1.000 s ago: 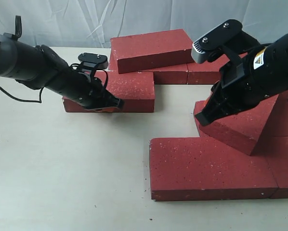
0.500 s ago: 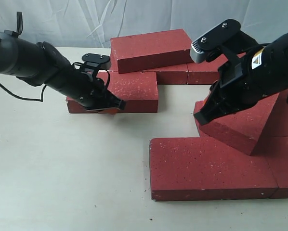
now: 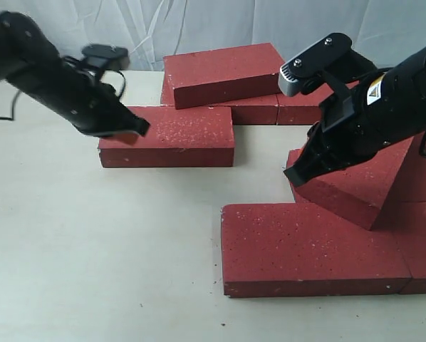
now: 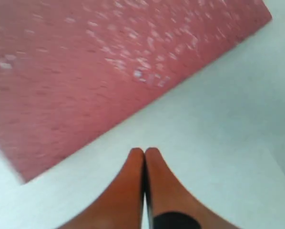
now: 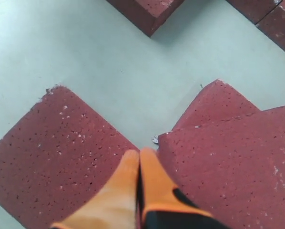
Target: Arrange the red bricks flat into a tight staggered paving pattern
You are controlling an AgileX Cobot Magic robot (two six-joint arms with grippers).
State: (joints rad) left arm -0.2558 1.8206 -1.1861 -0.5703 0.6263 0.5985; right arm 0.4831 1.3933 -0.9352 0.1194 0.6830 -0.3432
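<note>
Two arms over the pale tabletop (image 3: 92, 249), bricks scattered between them. The left tool (image 3: 138, 128) hangs above the left end of the lone brick (image 3: 174, 132), which lies flat on its own at centre-left, well apart from the front group. From the wrist, that tool (image 4: 144, 152) has its orange fingers pressed tight together with nothing between them. The speckled face of the lone brick (image 4: 85, 57) is just beyond the tips.

On the right, the right tool (image 3: 293, 173) points down at the low corner of the tilted brick (image 3: 355, 189). Its fingers (image 5: 154, 176) are shut flat against each other too, gripping nothing. I can't tell whether they touch the brick. The tilted brick (image 5: 238, 162) sits askew, propped on another one beneath it, with its near edge over the back of the front brick (image 3: 305, 246). The front brick lies flat, and a neighbour (image 3: 423, 242) butts against its right end.

At the back, the top brick (image 3: 224, 71) rests on the back row (image 3: 270, 110), twisted slightly off line.
</note>
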